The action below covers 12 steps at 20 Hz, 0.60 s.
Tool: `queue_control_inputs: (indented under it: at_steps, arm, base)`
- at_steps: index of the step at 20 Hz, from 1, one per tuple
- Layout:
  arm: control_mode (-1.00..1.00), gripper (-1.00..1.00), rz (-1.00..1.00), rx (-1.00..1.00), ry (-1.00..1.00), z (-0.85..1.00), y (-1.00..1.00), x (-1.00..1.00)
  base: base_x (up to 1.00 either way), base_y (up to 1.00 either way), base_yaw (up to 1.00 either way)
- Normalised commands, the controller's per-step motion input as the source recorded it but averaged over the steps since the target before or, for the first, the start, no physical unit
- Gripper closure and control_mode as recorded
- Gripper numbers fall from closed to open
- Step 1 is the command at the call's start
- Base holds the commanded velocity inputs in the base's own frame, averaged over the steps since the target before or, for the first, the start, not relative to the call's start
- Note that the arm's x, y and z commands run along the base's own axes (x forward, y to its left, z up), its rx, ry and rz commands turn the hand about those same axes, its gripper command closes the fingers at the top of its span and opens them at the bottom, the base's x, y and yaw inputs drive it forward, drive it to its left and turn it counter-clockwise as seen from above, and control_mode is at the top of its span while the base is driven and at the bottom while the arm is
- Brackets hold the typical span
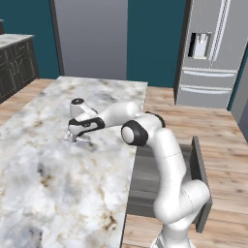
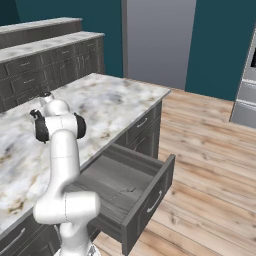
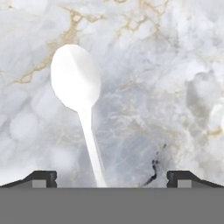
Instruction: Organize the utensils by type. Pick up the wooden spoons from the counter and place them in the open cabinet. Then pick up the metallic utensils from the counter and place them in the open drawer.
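Spread wide over the counter [image 3: 175, 65], gripper [image 3: 112, 177] fingers straddle a light, stiff, slippery metal spoon's [image 3: 78, 87] thin handle.

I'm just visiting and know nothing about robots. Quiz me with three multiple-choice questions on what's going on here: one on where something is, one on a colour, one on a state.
1. Where does the spoon lie?
A. on the marble counter
B. inside the drawer
C. on the wooden floor

2. What colour does the spoon look in the hand view?
A. orange-brown
B. pale silvery white
C. black

3. How is the drawer below the counter?
A. shut
B. taken out
C. pulled open

Answers:
1 A, marble lies all around the spoon.
2 B, its bowl and handle show almost white.
3 C, it juts out, its inside showing.

The fingers stand apart either side of the handle, open.
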Motion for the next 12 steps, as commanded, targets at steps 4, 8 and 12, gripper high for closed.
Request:
queue_control_inputs:
  at_steps: [4, 8, 12]
  arm:
    - [-1.0, -1.0, 0.0, 0.0, 0.0, -0.02, 0.11, 0.0]
    - [-1.0, -1.0, 0.0, 0.0, 0.0, -0.09, 0.12, 0.08]
    - [-1.0, -1.0, 0.0, 0.0, 0.0, -0.15, 0.07, 0.04]
  base:
    - [0.0, 0.0, 0.0]
    - [0.0, 0.0, 0.0]
    - [0.0, 0.0, 0.0]
